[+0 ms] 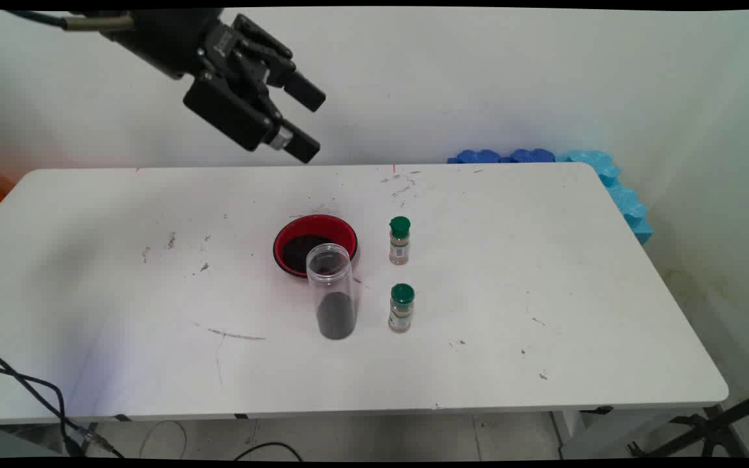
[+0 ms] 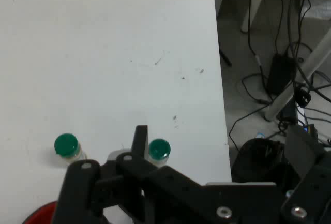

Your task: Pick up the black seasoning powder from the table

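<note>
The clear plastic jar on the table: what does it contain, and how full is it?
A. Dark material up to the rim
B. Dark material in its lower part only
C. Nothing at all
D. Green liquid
B: the main view shows the clear plastic jar standing open in front of the red bowl, with dark material only in its lower part and the upper part see-through.
</note>
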You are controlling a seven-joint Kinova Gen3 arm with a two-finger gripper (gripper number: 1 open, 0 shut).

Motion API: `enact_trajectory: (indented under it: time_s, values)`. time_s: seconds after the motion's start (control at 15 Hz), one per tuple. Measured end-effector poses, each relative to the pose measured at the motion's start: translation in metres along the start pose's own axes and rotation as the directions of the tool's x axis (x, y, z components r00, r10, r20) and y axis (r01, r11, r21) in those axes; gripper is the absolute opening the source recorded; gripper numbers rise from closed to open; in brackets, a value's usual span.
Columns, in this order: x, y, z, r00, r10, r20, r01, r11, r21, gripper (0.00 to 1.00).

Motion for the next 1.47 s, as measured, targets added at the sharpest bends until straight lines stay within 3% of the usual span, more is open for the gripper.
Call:
enact_trajectory:
  time_s: [0.33,0.6,1.13,1.47]
  values:
    - [-0.023,-0.006,0.004,0.999,-0.003,0.040,0.002,1.000,0.011,1.00]
    - [-0.050,-0.008,0.003,0.999,-0.037,0.030,0.036,0.999,0.027,1.00]
    - [-0.134,-0.006,0.000,0.994,-0.102,0.051,0.097,0.992,0.077,1.00]
    - [-0.174,-0.006,0.016,0.992,-0.116,0.059,0.110,0.990,0.088,1.00]
